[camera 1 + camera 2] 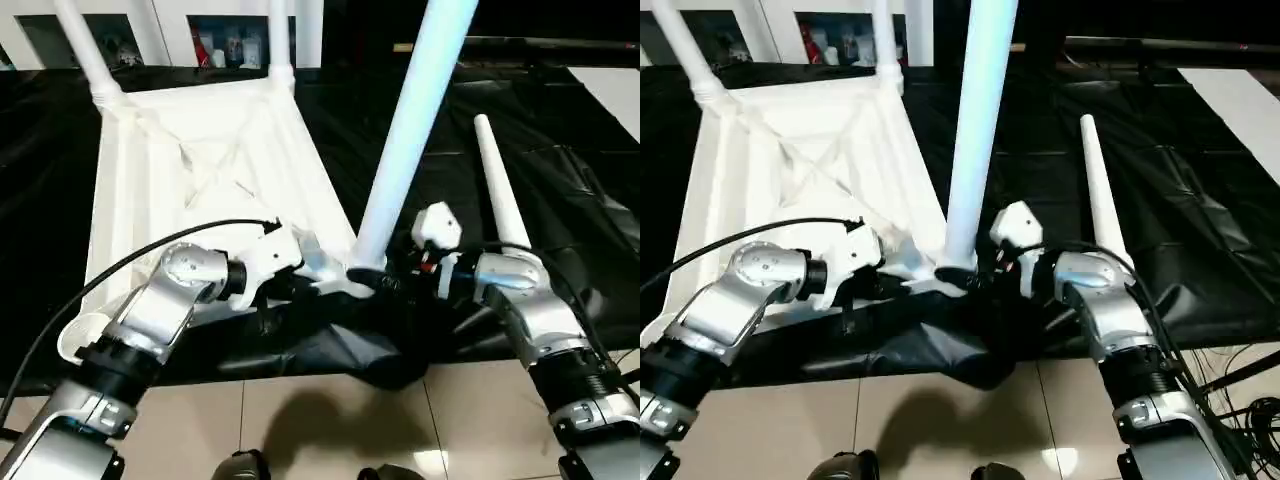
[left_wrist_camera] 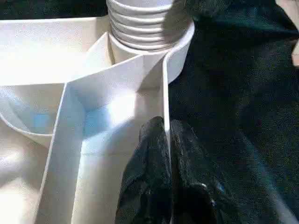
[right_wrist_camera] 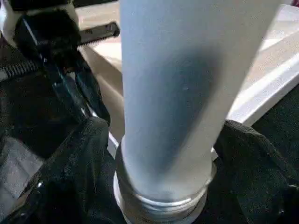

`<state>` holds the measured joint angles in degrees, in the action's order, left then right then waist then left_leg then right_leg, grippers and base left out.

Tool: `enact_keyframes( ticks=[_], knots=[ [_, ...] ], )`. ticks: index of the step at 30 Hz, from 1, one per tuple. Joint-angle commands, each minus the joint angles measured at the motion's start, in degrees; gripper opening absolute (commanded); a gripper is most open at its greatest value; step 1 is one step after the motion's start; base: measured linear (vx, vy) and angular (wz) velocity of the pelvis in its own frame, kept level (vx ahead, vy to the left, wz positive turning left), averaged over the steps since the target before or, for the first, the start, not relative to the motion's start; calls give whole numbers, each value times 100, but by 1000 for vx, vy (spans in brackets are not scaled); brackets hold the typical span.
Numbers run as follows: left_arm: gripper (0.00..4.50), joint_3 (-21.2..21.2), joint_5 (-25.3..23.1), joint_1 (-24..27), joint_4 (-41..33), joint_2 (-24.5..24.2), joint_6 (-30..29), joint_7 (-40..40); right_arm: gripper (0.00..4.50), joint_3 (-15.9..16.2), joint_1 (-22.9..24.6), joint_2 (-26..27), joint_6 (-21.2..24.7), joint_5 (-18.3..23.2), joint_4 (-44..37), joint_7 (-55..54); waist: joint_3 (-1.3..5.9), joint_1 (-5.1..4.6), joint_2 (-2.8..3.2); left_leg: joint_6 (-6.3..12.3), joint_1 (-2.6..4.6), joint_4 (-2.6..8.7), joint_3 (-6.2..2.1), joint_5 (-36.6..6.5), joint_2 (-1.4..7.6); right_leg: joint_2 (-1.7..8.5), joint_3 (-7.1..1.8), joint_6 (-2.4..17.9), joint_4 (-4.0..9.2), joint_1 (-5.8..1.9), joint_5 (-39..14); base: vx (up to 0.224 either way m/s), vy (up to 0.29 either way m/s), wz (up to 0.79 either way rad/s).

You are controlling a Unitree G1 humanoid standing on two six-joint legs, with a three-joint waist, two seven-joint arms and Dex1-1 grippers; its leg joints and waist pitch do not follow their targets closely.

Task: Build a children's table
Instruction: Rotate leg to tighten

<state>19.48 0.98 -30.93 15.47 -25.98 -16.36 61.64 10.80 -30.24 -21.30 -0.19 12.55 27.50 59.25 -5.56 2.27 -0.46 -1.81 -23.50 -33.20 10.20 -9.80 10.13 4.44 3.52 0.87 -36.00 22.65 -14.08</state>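
Resting upside down on black sheeting: tabletop, ribbed underside up. Two legs standing in far corner sockets; third leg upright in near right socket; fourth leg lying loose just right of it. Left gripper: jaws closed, pinching tabletop edge rib near that socket. Right gripper: jaws spread wide around third leg base, fingers flanking it; contact cannot be told.

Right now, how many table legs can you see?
4. Two legs stand in the tabletop's far corners, one stands in the near corner socket between the pincers, and one lies loose on the black sheet at the right. None seems hidden.
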Motion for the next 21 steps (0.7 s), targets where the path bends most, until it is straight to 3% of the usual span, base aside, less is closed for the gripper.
enact_keyframes(
  ticks=[1,9,17,20,21],
  knots=[
    [0,43,268,71,-231,93,184,199,356,39,21,-24,-61,-159,89,33,352,-11,-23,1067,179,269,-79,108,339,399,-284,1822,272,-304,1277,0,0,0],
    [0,9,239,114,-297,85,146,245,280,70,-7,30,-94,-227,198,44,360,-21,-23,1092,177,251,-84,159,333,392,-285,1822,247,-305,1382,0,0,0],
    [0,21,214,130,-292,75,90,258,267,78,24,76,-233,-325,314,36,360,-31,-20,1125,172,239,-83,181,329,387,-282,1849,235,-308,1444,0,0,0],
    [0,-147,88,14,31,343,-209,-369,266,-171,-3,401,-15,-454,807,-988,340,-53,-29,1073,172,256,-79,121,340,396,-287,1869,248,-291,1275,0,0,0],
    [0,-187,19,-53,175,434,-275,-595,266,-269,-21,532,58,-473,960,-1383,313,-73,-38,971,166,280,-78,-62,332,398,-287,1857,286,-288,932,0,0,0]
  ],
)
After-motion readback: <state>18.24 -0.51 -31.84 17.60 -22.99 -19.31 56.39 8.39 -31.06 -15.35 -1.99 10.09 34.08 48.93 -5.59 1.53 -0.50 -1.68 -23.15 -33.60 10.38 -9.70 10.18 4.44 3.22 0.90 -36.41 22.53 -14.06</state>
